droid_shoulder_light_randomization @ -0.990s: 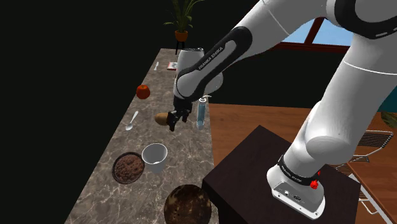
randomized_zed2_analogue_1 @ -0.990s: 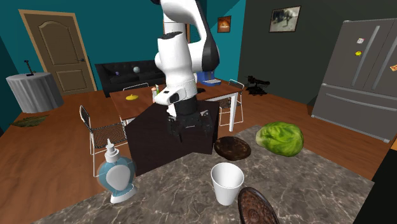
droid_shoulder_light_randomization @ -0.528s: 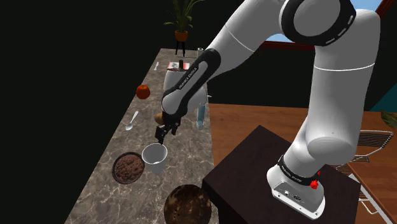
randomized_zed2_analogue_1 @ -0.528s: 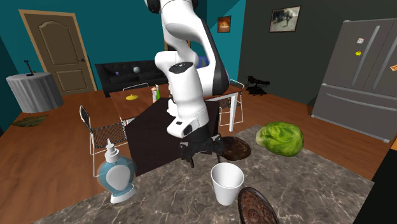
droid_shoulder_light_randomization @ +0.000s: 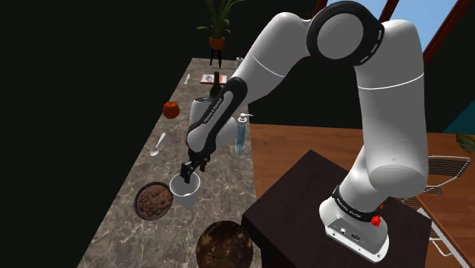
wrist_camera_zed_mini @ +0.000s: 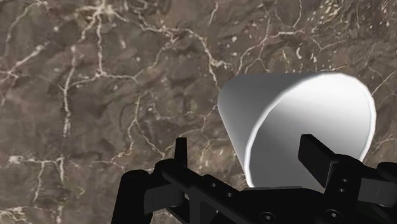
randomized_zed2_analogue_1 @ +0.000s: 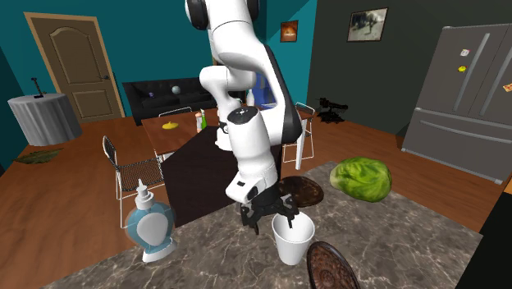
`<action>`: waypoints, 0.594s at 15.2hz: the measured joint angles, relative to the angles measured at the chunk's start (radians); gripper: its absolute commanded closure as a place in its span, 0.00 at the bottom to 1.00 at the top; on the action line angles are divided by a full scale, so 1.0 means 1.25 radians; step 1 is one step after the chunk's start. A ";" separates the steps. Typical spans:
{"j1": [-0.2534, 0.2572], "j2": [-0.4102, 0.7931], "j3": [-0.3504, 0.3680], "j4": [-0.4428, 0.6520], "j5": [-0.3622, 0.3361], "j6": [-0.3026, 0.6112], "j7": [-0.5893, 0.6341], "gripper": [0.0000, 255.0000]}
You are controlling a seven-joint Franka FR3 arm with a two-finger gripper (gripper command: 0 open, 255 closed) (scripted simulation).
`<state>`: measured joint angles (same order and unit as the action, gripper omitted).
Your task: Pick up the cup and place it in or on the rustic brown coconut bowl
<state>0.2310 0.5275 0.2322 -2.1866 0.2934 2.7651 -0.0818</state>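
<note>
A white cup stands upright on the marble counter. My gripper is open and down at the cup's rim. One finger hangs over the cup's mouth and the other finger is outside its wall; neither visibly touches it. A dark brown rough bowl sits between the cup and the stand. A second, reddish-brown bowl lies on the cup's other side.
Farther along the counter are a spoon, a red apple and a blue soap bottle. A green lettuce head lies beyond the dark bowl. The black stand borders the counter's edge.
The arm has swung toward the cup and lowered. The open gripper went from above the middle of the counter down to the cup's rim. The cup has not moved.
</note>
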 measured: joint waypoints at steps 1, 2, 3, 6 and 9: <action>0.002 0.011 0.000 0.003 0.000 0.009 -0.001 0.00; 0.003 0.021 0.000 0.006 0.000 0.015 -0.001 0.00; 0.004 0.026 0.000 0.008 0.000 0.018 -0.001 0.00; 0.006 0.030 0.000 0.010 0.000 0.021 0.000 0.00; 0.006 0.030 0.000 0.010 0.000 0.021 0.000 1.00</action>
<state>0.2385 0.5648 0.2318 -2.1746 0.2929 2.7918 -0.0817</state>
